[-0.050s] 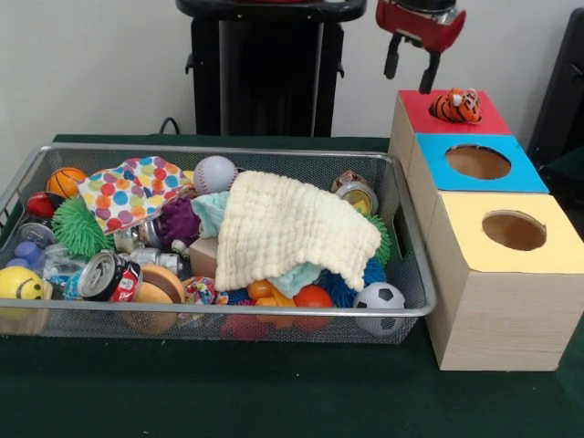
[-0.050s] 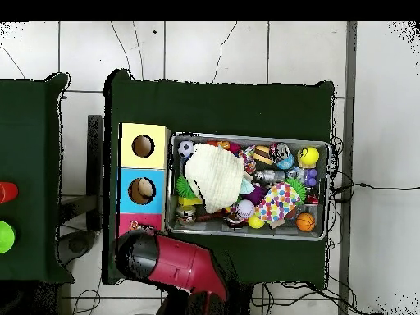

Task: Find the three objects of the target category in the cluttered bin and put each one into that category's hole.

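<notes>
A small orange striped tiger toy [image 1: 456, 107] lies on the red top of the far box [image 1: 429, 114], and no hole shows around it. My gripper [image 1: 408, 80] hangs open and empty just above and left of the tiger. In the overhead view the red arm [image 2: 176, 262] covers the gripper and most of the red box [image 2: 131, 222]. The blue box [image 1: 477, 161] and the yellow box [image 1: 514, 230] each show a round hole. The mesh bin [image 1: 274, 310] holds several toys under a cream cloth [image 1: 292, 228].
In the bin lie a polka-dot cloth [image 1: 132, 190], a baseball [image 1: 215, 173], a basketball [image 1: 66, 181], a green spiky ball [image 1: 80, 226], a soda can [image 1: 105, 276], a smiley ball [image 1: 20, 285] and a soccer ball [image 1: 379, 297]. The boxes stand against the bin's right side.
</notes>
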### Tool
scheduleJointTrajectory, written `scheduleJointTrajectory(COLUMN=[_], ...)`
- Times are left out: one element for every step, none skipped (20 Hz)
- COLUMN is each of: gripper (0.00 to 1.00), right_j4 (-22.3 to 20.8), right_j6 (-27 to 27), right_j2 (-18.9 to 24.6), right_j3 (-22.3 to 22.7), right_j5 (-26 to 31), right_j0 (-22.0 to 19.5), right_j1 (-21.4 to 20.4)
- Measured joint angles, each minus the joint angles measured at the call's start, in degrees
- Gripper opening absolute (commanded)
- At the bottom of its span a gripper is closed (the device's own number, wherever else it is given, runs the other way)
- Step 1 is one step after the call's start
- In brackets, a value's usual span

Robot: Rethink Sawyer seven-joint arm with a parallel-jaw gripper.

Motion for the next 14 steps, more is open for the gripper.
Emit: scheduleJointTrajectory(gripper=[1.0, 1.0, 1.0, 1.0, 1.0, 1.0, 1.0, 1.0, 1.0, 1.0, 1.0, 1.0, 1.0, 1.0], right_j4=[-0.24, -0.48, -0.6, -0.6, -0.6, -0.6, -0.59, -0.57, -0.57, -0.56, -0.56, -0.5, -0.17, 0.06], right_j6=[0.0, 0.0, 0.0, 0.0, 0.0, 0.0, 0.0, 0.0, 0.0, 0.0, 0.0, 0.0, 0.0, 0.0], right_j2=[0.2, 0.39, 0.81, 1.18, 1.55, 1.91, 2.16, 2.53, 2.96, 3.77, 4.2, 4.51, 5.25, 5.51], right_j3=[0.4, 0.81, 1.51, 2.05, 2.58, 3.12, 3.36, 3.66, 4.01, 4.6, 4.91, 5.13, 5.75, 5.97], right_j5=[-0.56, -1.13, -1.9, -2.35, -2.8, -3.26, -3.43, -3.63, -3.76, -3.76, -3.76, -3.76, -3.75, -3.76], right_j0=[-0.62, -1.23, -2.01, -2.43, -2.85, -3.27, -3.43, -3.58, -3.61, -3.51, -3.38, -3.23, -2.64, -2.36], right_j1=[-0.04, -0.07, -0.2, -0.33, -0.46, -0.59, -0.71, -0.87, -1.08, -1.57, -1.87, -2.1, -2.81, -3.07])
